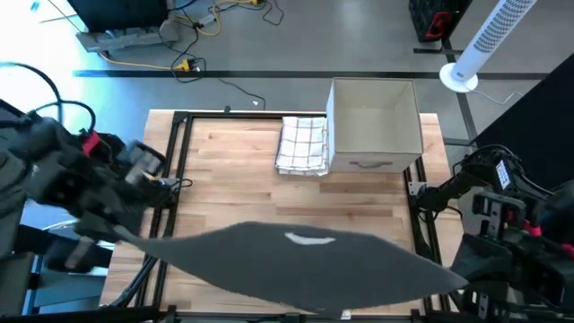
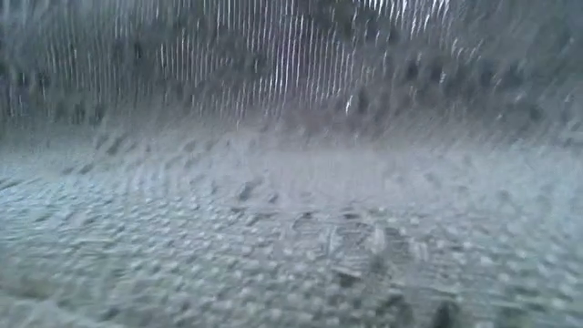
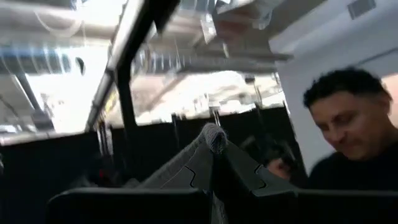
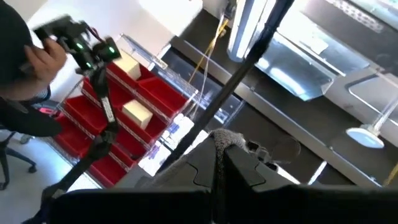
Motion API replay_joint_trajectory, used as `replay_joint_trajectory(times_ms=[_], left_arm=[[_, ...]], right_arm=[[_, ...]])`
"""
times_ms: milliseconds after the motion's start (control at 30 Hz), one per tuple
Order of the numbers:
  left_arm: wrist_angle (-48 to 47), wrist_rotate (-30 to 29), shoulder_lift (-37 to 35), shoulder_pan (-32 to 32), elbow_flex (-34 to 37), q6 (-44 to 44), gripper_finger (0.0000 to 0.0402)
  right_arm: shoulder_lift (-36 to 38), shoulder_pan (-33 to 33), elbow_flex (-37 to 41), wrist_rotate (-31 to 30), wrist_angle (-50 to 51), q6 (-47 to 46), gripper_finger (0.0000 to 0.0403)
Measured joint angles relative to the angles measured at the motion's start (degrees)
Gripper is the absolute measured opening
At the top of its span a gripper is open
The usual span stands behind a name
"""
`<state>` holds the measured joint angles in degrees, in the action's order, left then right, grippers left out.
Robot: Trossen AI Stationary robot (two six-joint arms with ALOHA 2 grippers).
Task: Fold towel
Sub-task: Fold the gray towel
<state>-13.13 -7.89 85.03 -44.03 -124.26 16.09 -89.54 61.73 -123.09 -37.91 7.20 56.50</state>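
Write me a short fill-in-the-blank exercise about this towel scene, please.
1. The grey towel hangs stretched between ___ grippers.
2. The left gripper is shut on the ___.
3. The checked cloth lies folded to the left of the ___.
4. The right gripper pinches an edge of the ___.

Missing words: two; towel; box; towel

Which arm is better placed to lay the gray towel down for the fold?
Neither alone, probably both: the left gripper and right gripper each pinch an end of the gray towel, stretched above the table.
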Motion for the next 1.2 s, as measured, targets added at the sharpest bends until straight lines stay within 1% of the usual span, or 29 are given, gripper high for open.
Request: replay_joint_trajectory(times_ms=[67, 133, 233, 300, 367, 400, 433, 467, 567, 633, 767, 833, 967, 1100, 1200], left_arm=[[-0.8, -0.9, 1.5, 0.6, 0.1, -1.3, 0.0004], [-0.9, -1.3, 2.5, 1.4, 0.3, -2.5, 0.0006], [-2.9, -2.0, 2.4, 3.2, 0.2, -4.2, 0.0009], [-5.7, -5.1, 1.8, 4.0, 0.1, -5.3, 0.0010], [-6.5, -8.8, 1.4, 4.3, 0.1, -5.9, 0.0008], [-6.0, -9.0, 1.1, 4.3, 0.1, -5.9, 0.0007], [-4.8, -7.7, 0.8, 4.3, 0.1, -5.3, 0.0006], [-3.0, -4.9, 0.5, 4.3, 0.1, -4.3, 0.0005], [0.4, 6.3, -0.5, 4.2, 0.0, -1.2, 0.0005], [0.6, 10.1, -0.6, 4.2, 0.0, -0.5, 0.0005], [-0.7, 11.6, -0.1, 3.5, 0.2, -0.5, 0.0005], [-0.5, 12.1, 0.1, 3.1, 0.2, -0.4, 0.0005], [0.1, 13.2, 0.0, 1.2, 0.1, 1.2, 0.0005], [1.6, 13.1, 0.3, -0.9, 0.1, 3.3, 0.0005], [2.8, 12.4, 0.3, -3.2, 0.1, 5.4, 0.0005]], right_arm=[[0.0, 0.8, 0.0, -2.5, -0.3, 1.1, 0.0000], [0.0, 1.2, 0.0, -7.0, -1.9, 3.0, 0.0000], [0.0, 1.1, 0.0, -17.4, -4.2, 5.2, 0.0000], [0.1, 0.0, 0.0, -26.1, -4.3, 5.4, 0.0000], [0.1, -1.1, 0.0, -33.0, -4.1, 5.0, 0.0000], [0.1, -1.5, 0.0, -34.5, -4.1, 5.0, 0.0000], [0.1, -1.6, 0.0, -34.5, -4.1, 5.0, 0.0000], [0.1, -1.6, 0.0, -33.3, -4.1, 5.0, 0.0000], [0.1, 0.2, 0.0, -25.7, -4.0, 5.0, 0.0000], [0.2, 1.9, 0.0, -20.4, -3.4, 5.0, 0.0000], [0.2, 5.0, 0.0, -10.6, -2.9, 4.2, 0.0000], [0.2, 6.0, 0.0, -7.0, -2.9, 3.6, 0.0000], [0.1, 6.7, 0.0, -2.5, -3.1, 3.6, 0.0000], [-0.1, 6.6, 0.0, 2.0, -3.7, 4.3, 0.0000], [-0.1, 6.6, 0.0, 4.0, -4.8, 4.9, 0.0000]])
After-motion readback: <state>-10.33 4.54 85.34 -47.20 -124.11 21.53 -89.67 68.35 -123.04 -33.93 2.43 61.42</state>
